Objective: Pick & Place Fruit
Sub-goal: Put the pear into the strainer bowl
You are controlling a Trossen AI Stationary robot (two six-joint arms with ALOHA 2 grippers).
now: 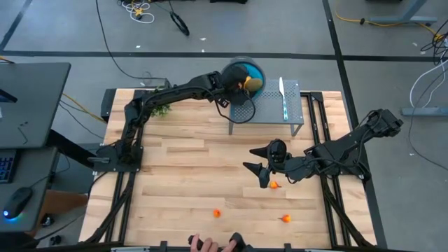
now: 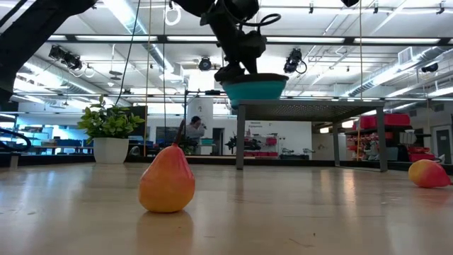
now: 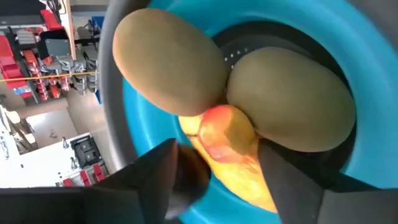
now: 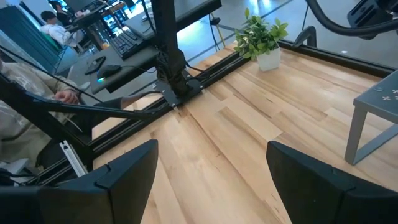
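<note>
**Listener:** Where is the left arm?

**Operator:** I see my left gripper (image 1: 246, 82) reaching across the table's far edge, over a teal bowl (image 1: 238, 68) that stands on a small grey perforated stand (image 1: 292, 105). Its wrist camera looks into the bowl: two brown-green ovals (image 3: 171, 59) lie touching, and the yellow fruit (image 3: 233, 152), blushed orange, sits between the dark fingers (image 3: 155, 177). The jaws are spread either side of it; I cannot tell whether they press it or only straddle it.

**Listener:** And the right arm?

**Operator:** My right gripper (image 1: 262, 171) hangs high over the middle of the wooden table (image 1: 189, 154), fingers parted, nothing between them. A tiny orange-red piece (image 1: 274, 185) lies just beside it.

**Listener:** Any other fruit out?

**Operator:** Two more orange-red pieces lie on the near part of the table, one (image 1: 218, 213) left of the other (image 1: 285, 218), well apart. From table height, one looks pear-shaped (image 2: 166, 180). A slim pale-handled knife (image 1: 283, 94) rests on the stand, and a green leafy sprig (image 1: 159, 108) sits near the far left corner.
</note>
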